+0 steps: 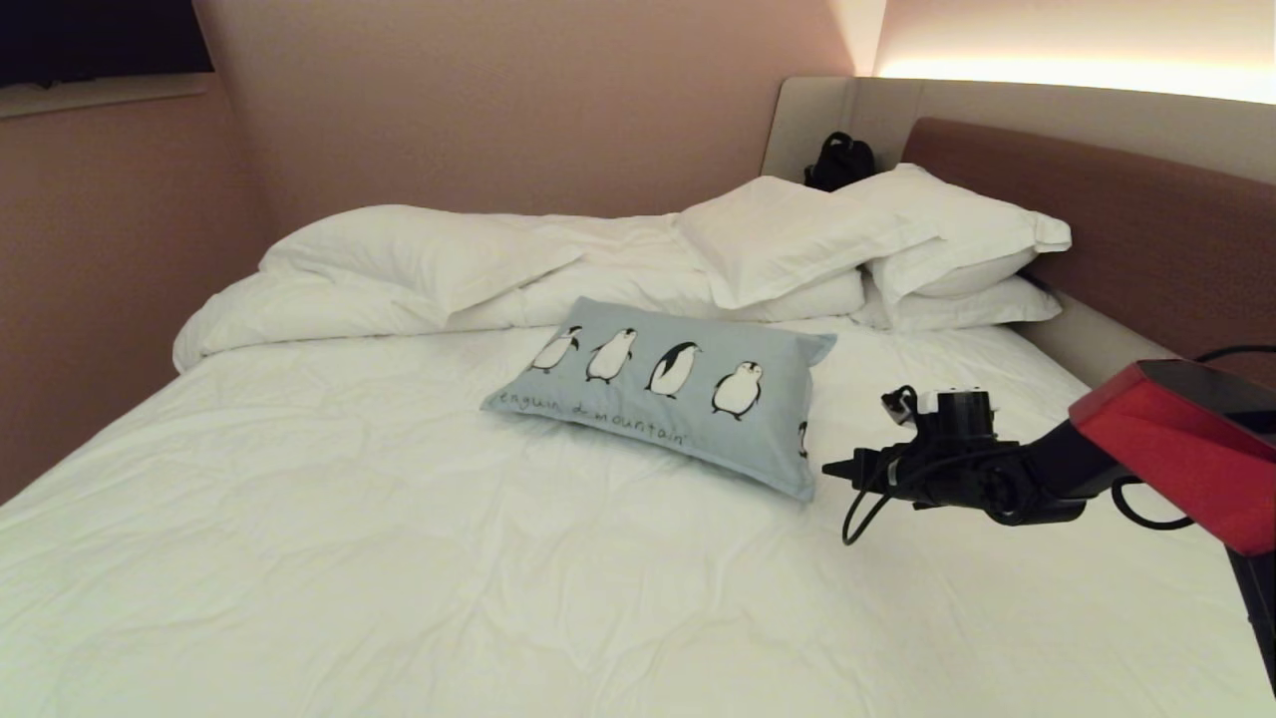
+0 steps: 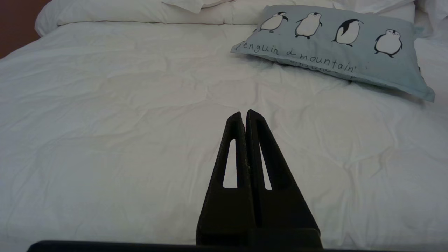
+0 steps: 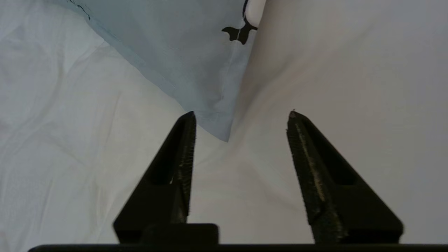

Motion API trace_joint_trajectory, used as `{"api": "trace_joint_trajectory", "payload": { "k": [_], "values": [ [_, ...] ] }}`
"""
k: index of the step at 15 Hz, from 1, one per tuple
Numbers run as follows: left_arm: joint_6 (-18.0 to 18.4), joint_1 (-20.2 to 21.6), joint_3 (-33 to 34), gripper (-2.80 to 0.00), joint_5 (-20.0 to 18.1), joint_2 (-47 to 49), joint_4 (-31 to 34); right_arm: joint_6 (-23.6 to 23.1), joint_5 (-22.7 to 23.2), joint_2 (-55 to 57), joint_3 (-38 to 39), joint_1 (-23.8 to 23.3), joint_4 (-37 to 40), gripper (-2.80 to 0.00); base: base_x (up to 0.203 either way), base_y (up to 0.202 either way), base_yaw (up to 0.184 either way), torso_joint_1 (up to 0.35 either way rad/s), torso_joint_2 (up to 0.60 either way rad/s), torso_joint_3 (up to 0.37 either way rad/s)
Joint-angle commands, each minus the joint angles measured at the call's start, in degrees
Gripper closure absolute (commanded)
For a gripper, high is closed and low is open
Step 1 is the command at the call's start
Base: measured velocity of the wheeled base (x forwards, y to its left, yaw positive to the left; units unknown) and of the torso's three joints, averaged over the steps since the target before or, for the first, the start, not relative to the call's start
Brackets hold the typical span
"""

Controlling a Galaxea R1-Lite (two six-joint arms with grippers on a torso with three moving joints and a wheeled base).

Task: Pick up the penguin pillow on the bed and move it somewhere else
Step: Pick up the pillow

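The penguin pillow [image 1: 678, 394] lies flat in the middle of the bed [image 1: 399, 558], light blue-grey with a row of penguins and handwritten text. My right gripper [image 1: 835, 467] reaches in from the right, level with the pillow's near right corner and just beside it. In the right wrist view this gripper [image 3: 241, 113] is open, and the corner of the pillow [image 3: 182, 45] shows between its fingertips, nothing gripped. My left gripper [image 2: 244, 113] is shut and empty, low over the sheet, with the pillow [image 2: 336, 45] well ahead of it and off to one side.
White pillows [image 1: 797, 239] are stacked at the head of the bed by the brown headboard [image 1: 1146, 229]. A folded white duvet [image 1: 399, 259] runs along the far side. A black bag [image 1: 840, 160] sits in the back corner. A pink wall [image 1: 100, 299] borders the left.
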Motion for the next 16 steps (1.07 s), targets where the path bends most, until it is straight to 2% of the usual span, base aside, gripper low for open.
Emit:
{"api": "trace_joint_trajectory", "payload": {
  "k": [1,16],
  "values": [
    [-0.04,0.01,0.00,0.00,0.02,-0.02,-0.03,0.03,0.11,1.58,-1.24,0.89,-0.18,-2.80,0.000,0.000,0.000,0.000,0.00,0.000],
    [-0.04,0.01,0.00,0.00,0.04,-0.02,-0.03,0.27,0.08,9.17,-8.99,4.65,-0.33,-2.80,0.000,0.000,0.000,0.000,0.00,0.000]
  ]
}}
